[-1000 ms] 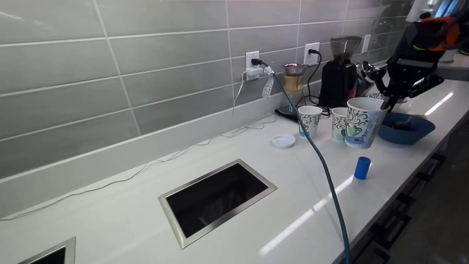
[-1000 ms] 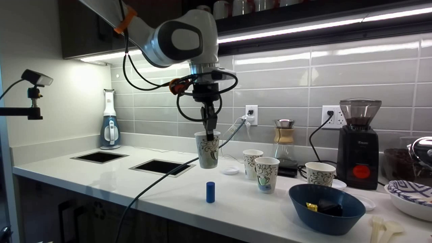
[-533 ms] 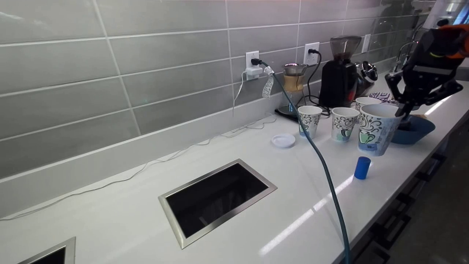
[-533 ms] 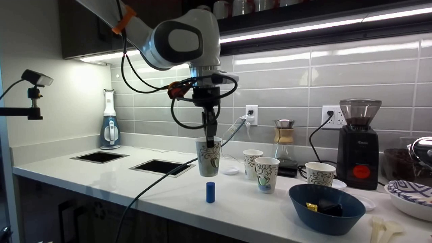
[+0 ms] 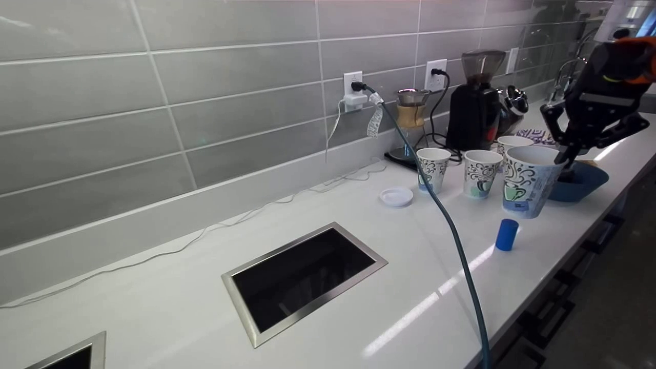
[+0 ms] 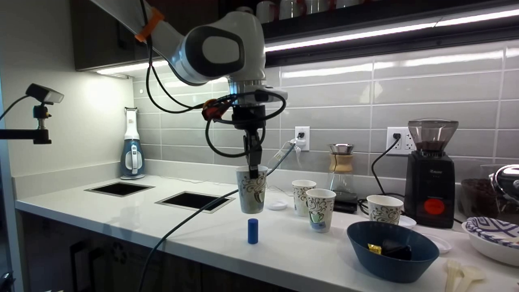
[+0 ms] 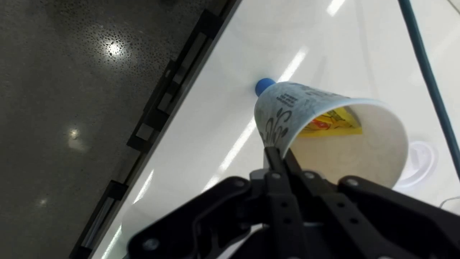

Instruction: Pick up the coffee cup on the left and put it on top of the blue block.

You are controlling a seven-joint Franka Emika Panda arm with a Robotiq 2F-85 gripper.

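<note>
The white worktop (image 6: 219, 233) carries the blue block (image 6: 253, 231), upright near the front edge; two patterned paper cups (image 6: 320, 209) near each other, a white lid (image 6: 277, 205) close by; a dark-blue dish (image 6: 381, 267) hiding the base of a third cup (image 6: 384, 207); a black coffee grinder (image 6: 429, 186); and, well apart, a blue-and-white appliance (image 6: 132, 158)

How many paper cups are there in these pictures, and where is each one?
4. The gripper holds one cup; a second cup and third cup stand near the carafe; in an exterior view, a fourth cup is partly behind the bowl. More may be hidden.
</note>
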